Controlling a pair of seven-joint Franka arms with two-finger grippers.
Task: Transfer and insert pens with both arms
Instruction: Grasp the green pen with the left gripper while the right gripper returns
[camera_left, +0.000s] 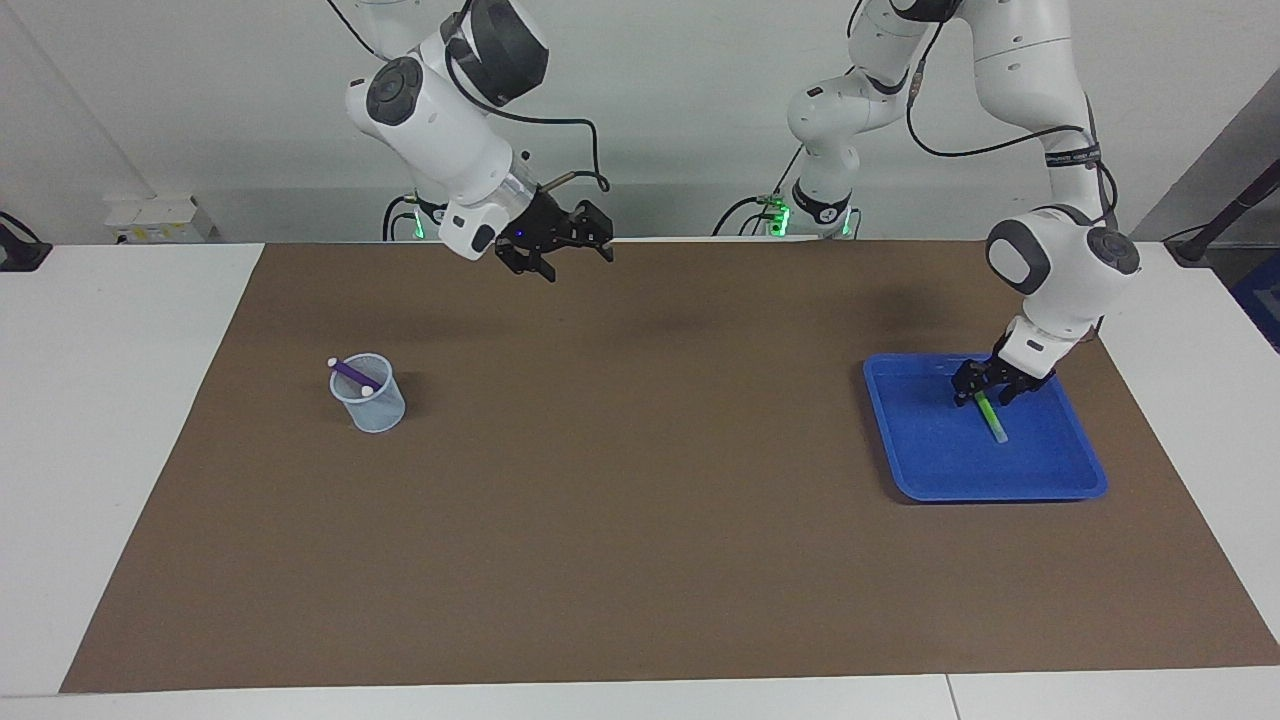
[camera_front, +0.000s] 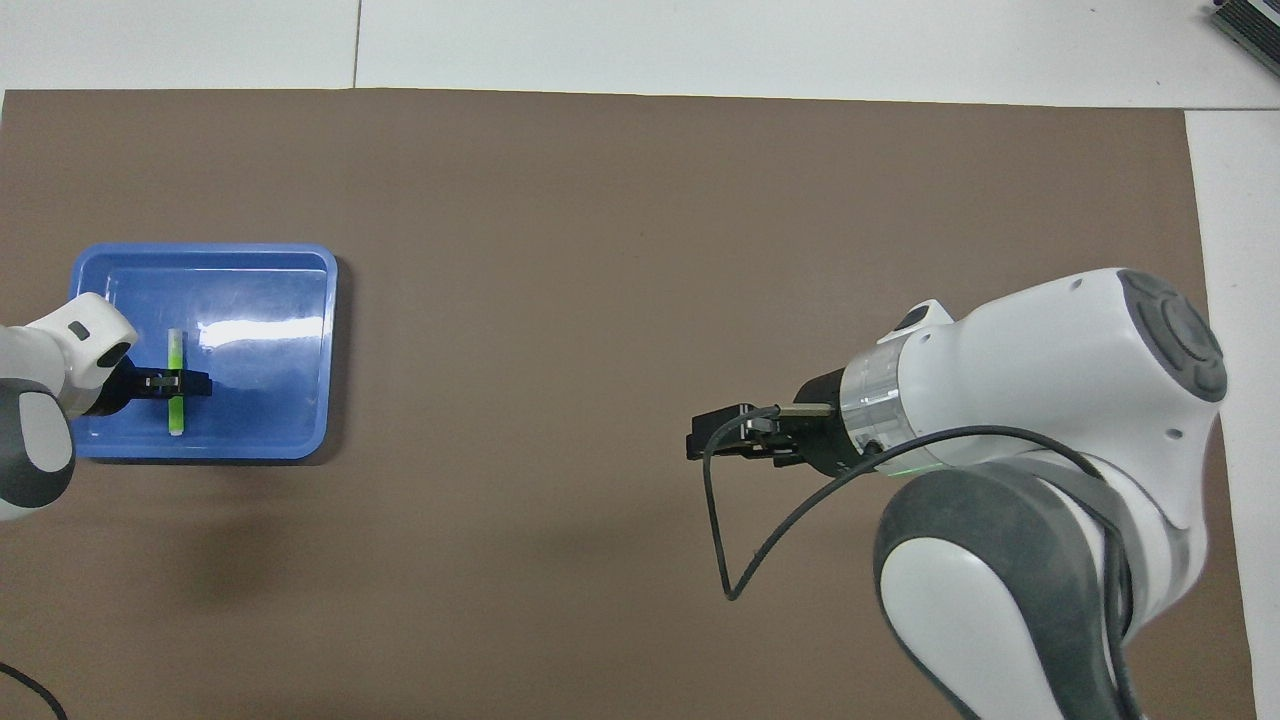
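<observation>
Pens show at both ends of the surface, one in a tray and one in a cup, on a brown mat that covers most of it.

The right hand hangs in the air over the middle of the mat, about midway between the two ends. Its fingers are spread wide and it holds nothing. A black cable loops from its wrist.

About as far out, toward the left arm's end, a blue tray lies on the mat. The green pen lies in the tray, lengthwise away from the robots, with its pale cap end at the farther tip. The left hand is down inside the tray, set across the pen's middle. In the overhead view it straddles the pen, with a short length of green showing on each side of it. It is not clamped on the pen, only placed around it.

About as far out, toward the right arm's end, a pale translucent cup stands upright on the mat. The purple pen leans in the cup, its upper end over the rim. A small pale cap end shows at the rim beside it.
</observation>
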